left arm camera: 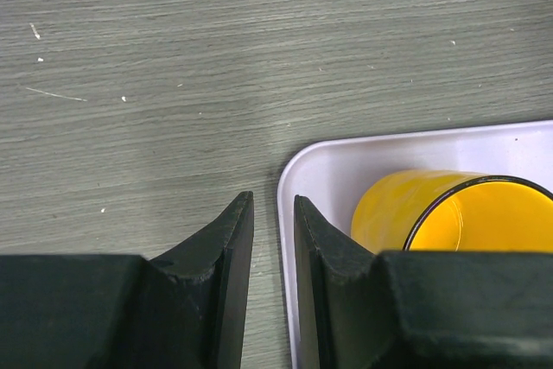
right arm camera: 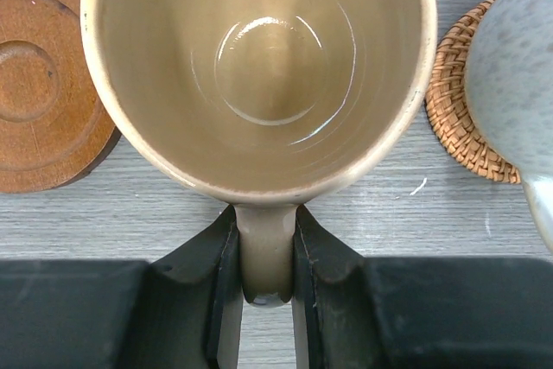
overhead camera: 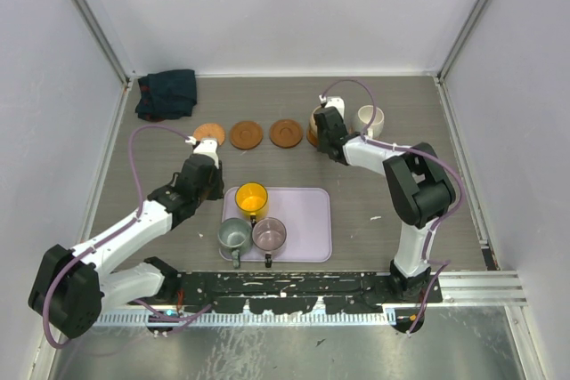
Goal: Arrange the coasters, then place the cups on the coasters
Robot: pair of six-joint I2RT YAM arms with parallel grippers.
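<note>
So the right gripper [right arm camera: 265,213] is clamping its fingers on the handle of the tan cup [right arm camera: 259,58], which makes sense since that's the only skinny bit those fingers can get around. The cup is standing upright in the back row, between a brown coaster [right arm camera: 39,118] and the woven coaster [right arm camera: 454,114] that's carrying the white cup [right arm camera: 518,75]. From the top camera a brown edge is peeking out under the tan cup, so I'm guessing it's going onto its own coaster. I can't tell if it's touching down or hovering though.

The left gripper [left arm camera: 275,205] is hanging over the table [left arm camera: 173,58] right at the corner of the lilac tray [left arm camera: 320,170], fingers only a sliver apart and gripping nothing. The yellow cup [left arm camera: 432,213] is sitting just beside it on the tray, so I'm thinking that's the next pick. The grey-green cup [overhead camera: 234,235] and purplish cup [overhead camera: 269,234] are waiting on the tray too. The orange-tan coaster [overhead camera: 209,133] and middle brown coaster [overhead camera: 246,134] are lying bare in the row, one spot per cup. I'm worrying a bit about those fingers nudging the tray rim
</note>
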